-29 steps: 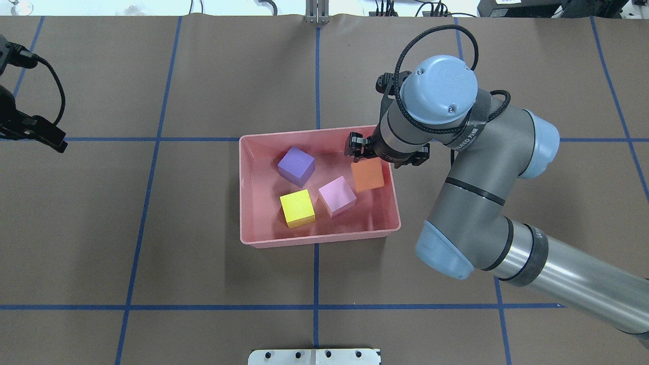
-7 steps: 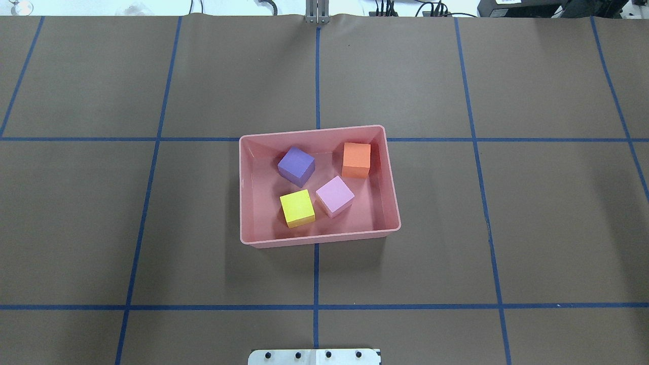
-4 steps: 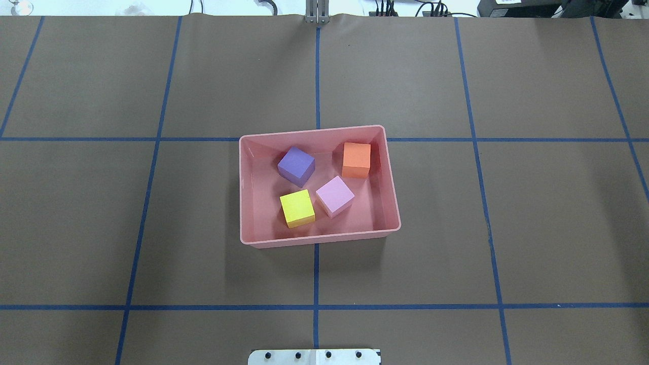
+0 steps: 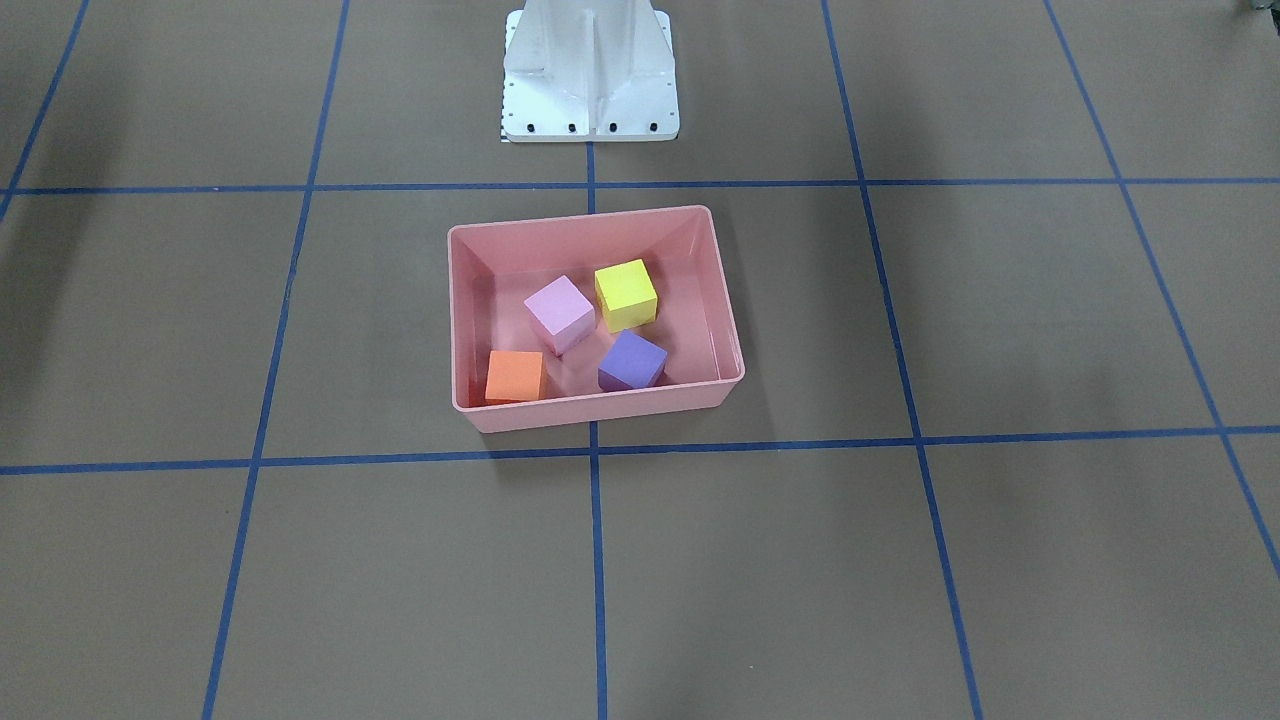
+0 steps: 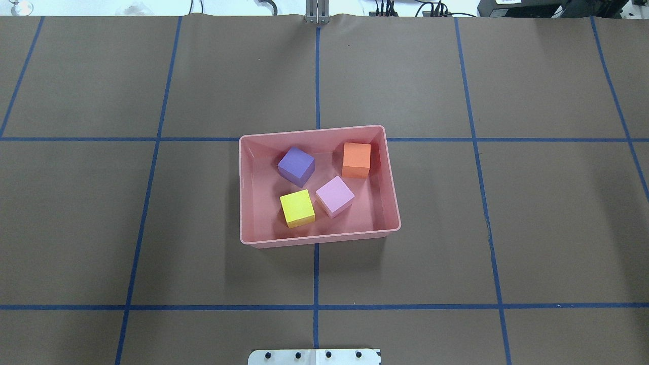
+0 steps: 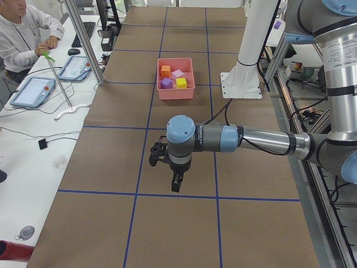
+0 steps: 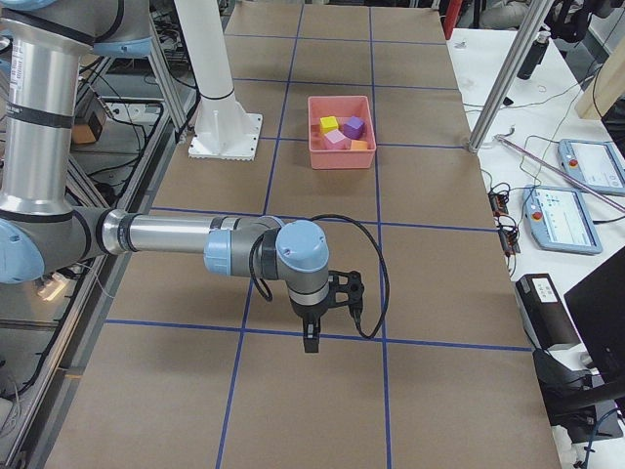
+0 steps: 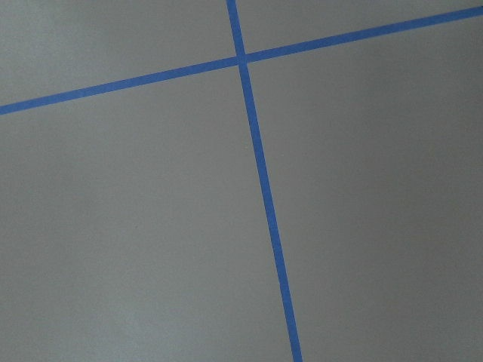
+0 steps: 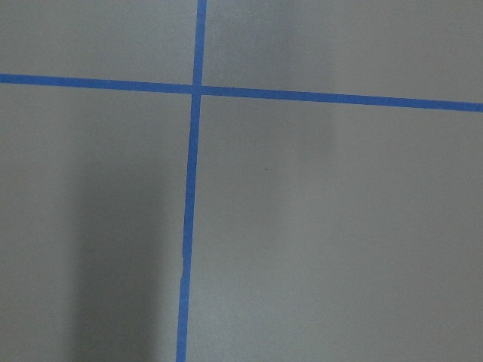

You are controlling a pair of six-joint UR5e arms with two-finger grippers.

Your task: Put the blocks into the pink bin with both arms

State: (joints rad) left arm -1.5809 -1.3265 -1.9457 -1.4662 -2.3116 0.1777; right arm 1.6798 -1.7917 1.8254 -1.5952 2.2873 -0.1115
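The pink bin (image 5: 318, 240) sits at the table's middle and also shows in the front view (image 4: 600, 411). All four blocks lie inside it: purple (image 5: 296, 166), orange (image 5: 356, 159) in the far right corner, light pink (image 5: 334, 195), and yellow (image 5: 297, 208). In the front view they are purple (image 4: 632, 360), orange (image 4: 514, 376), light pink (image 4: 559, 313) and yellow (image 4: 626, 294). My left gripper (image 6: 175, 183) and right gripper (image 7: 311, 337) hang over bare table far from the bin. They show only in the side views, so I cannot tell whether they are open.
The white pedestal base (image 4: 590, 70) stands behind the bin. Blue tape lines grid the brown table cover. An operator (image 6: 22, 28) sits at a side desk with tablets (image 6: 33, 92). Metal posts (image 7: 508, 78) stand along the table's far edge.
Since 3.9 s ago my right arm has drawn back out of the overhead view, leaving the orange block in the bin's far right corner. The left gripper also left that view.
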